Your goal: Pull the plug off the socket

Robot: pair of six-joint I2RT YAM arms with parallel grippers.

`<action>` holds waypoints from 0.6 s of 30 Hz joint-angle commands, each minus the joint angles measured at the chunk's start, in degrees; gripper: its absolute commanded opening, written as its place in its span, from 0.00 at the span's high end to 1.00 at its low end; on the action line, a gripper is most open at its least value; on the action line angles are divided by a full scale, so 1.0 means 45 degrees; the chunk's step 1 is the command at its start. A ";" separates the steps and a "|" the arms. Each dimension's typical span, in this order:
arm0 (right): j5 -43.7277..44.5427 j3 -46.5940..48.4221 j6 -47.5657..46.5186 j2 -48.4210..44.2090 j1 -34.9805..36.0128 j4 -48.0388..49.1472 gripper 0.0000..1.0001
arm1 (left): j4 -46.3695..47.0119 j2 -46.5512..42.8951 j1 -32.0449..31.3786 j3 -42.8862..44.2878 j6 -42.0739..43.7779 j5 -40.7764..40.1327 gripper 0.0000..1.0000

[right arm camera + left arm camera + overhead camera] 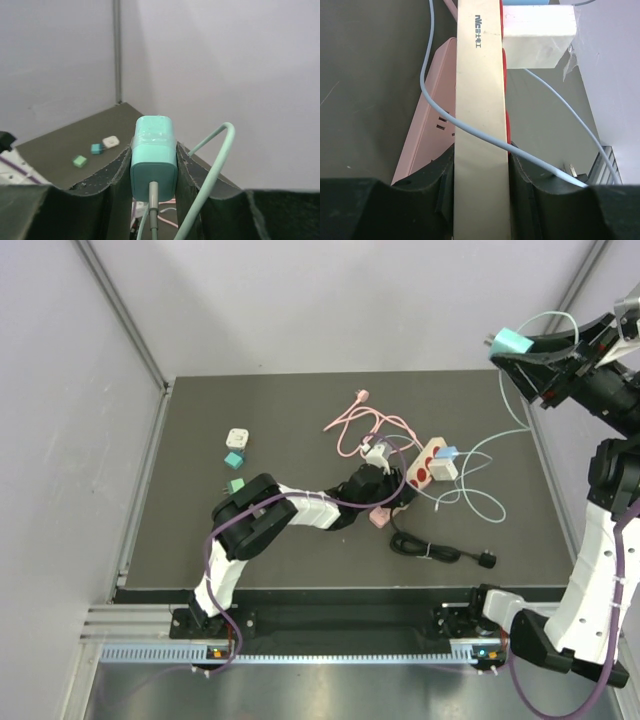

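The socket is a cream power strip [428, 464] with red outlets, lying right of the mat's centre. My left gripper [388, 483] is shut on its near end, and in the left wrist view its black fingers [440, 175] press both long sides of the strip [481, 100]. A white adapter [538, 35] still sits in the strip's far end. The teal plug [510, 341] is out of the strip and high in the air at the upper right. My right gripper [153, 167] is shut on that plug [153, 150], and its teal cable [212, 175] loops down towards the mat.
A pink power strip [426, 130] lies beside the cream one. A pink cable [358, 422] coils behind them. A black cord with a plug [440, 552] lies near the front edge. Three small adapters [235, 458] sit at the left. Walls enclose the mat.
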 commanded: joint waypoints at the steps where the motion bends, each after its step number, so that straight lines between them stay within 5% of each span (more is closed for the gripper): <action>1: 0.2308 0.1103 -0.2848 0.0379 -0.0108 -0.2820 1.00 | 0.1386 -0.1110 0.0086 0.0184 0.0180 0.0349 0.68; 7: 0.2215 0.1103 -0.3125 0.0360 -0.0108 -0.2900 1.00 | 0.1171 -0.1344 0.0144 0.0087 0.0589 0.0740 0.52; 12: 0.2972 0.1278 -0.3924 0.0184 -0.0108 -0.3289 1.00 | 0.1327 -0.1618 0.0183 -0.0186 0.0785 0.0994 0.49; 14: 0.3326 0.1318 -0.4372 0.0223 -0.0108 -0.3757 1.00 | 0.1366 -0.1833 0.0183 -0.0323 0.0980 0.1014 0.53; 18: 0.4436 0.1434 -0.4979 0.0399 -0.0127 -0.4344 1.00 | 0.1191 -0.2184 0.0280 -0.0499 0.1195 0.0820 0.76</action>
